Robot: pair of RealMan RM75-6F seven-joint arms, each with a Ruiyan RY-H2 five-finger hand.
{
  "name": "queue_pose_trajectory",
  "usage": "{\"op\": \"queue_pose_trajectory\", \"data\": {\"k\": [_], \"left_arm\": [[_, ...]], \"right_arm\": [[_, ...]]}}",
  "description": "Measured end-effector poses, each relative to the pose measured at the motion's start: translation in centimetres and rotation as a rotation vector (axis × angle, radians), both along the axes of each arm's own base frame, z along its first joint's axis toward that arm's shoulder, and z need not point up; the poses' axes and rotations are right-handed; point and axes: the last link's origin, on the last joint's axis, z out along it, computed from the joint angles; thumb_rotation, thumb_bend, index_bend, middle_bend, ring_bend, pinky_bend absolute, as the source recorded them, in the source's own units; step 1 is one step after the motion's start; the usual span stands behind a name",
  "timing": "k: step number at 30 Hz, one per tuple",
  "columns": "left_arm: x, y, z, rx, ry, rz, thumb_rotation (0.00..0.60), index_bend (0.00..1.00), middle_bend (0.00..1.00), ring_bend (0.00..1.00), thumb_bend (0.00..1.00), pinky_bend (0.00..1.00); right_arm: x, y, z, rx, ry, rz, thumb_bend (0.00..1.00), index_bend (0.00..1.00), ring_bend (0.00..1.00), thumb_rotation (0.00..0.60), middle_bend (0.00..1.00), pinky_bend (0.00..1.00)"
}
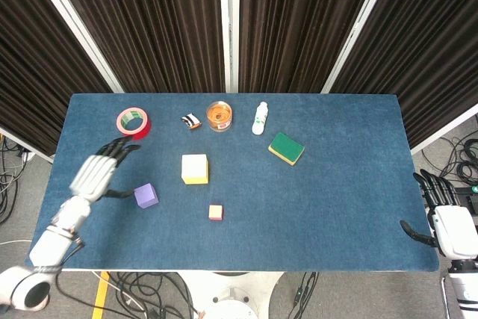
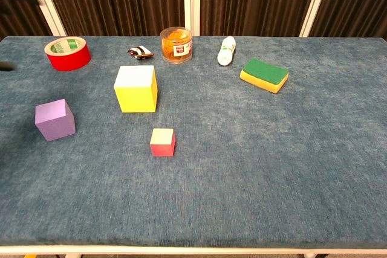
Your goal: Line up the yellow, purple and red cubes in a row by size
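Left robot hand hangs over the surface with fingers spread, holding nothing, just left of the purple cube. Right robot hand sits open and empty off the right edge. I'd guess purple is the first grab: come down straight, pinch opposite faces, keep it level. The yellow cube sits just up-right of it, the red cube lower right, so none line up yet.
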Motion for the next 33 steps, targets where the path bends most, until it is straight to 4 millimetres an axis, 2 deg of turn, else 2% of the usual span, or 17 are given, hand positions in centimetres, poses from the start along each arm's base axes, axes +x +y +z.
{"op": "queue_pose_trajectory", "data": {"k": [4,7,16,29,33], "left_arm": [[3.0,3.1,-2.8,-0.098,-0.033,-0.028,0.6,0.2,0.16,0.09,0.08,0.18],[4.5,4.5,-4.4,-0.149,-0.065,-0.013,0.6,0.2,0.15,0.09,0.06,0.18],[7.9,6.3,-8.6,-0.291,-0.111,0.05,0.6,0.16,0.12,0.09,0.05,0.18],[9.0,7.2,-13.2,-0.338,-0.006,0.11,0.6,0.16,0.1,0.08,0.05,0.18],[8.9,7.7,-14.2,-0.323,0.052,0.119,0.6,0.19,0.14,0.09,0.05,0.18]], "right_arm": [[0.3,-0.5,0.1,0.005,0.01,0.009,0.13,0.0,0.0,0.6,0.02,0.0],[0.4,-0.7,0.3,0.006,0.016,0.011,0.13,0.0,0.0,0.6,0.02,0.0],[0.3,-1.1,0.4,0.014,0.022,0.004,0.13,0.0,0.0,0.6,0.02,0.0],[0.1,-1.3,0.5,0.021,0.02,-0.002,0.13,0.0,0.0,0.6,0.02,0.0],[0.0,-1.3,0.5,0.022,0.017,-0.003,0.13,0.0,0.0,0.6,0.02,0.0]]}}
